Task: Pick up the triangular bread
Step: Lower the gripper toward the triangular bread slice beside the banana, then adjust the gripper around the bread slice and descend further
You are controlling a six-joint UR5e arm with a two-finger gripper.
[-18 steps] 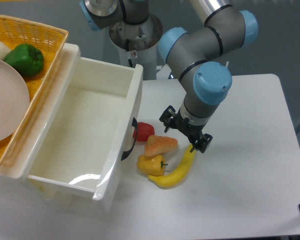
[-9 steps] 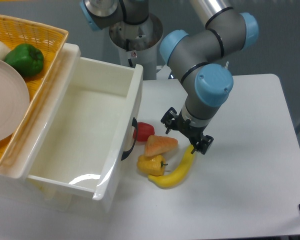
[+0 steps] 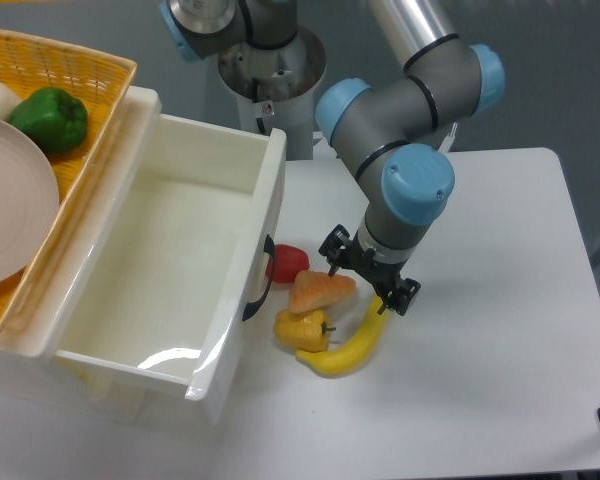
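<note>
The triangular bread [image 3: 320, 291] lies on the white table, an orange-tan wedge with a paler face, between a small round red item [image 3: 288, 262] and a yellow bell pepper [image 3: 302, 329]. My gripper [image 3: 365, 279] hangs open just right of the bread, well above the table. One finger stands at the bread's right tip, the other over the upper end of a banana [image 3: 352, 340]. Nothing is held.
A large white bin [image 3: 170, 270] stands left of the food, its dark handle close to the red item. A yellow basket [image 3: 80, 85] at the far left holds a plate and a green pepper [image 3: 48, 120]. The arm's base stands at the back.
The gripper has shifted slightly left and down toward the bread. The bread and the other food have not moved.
</note>
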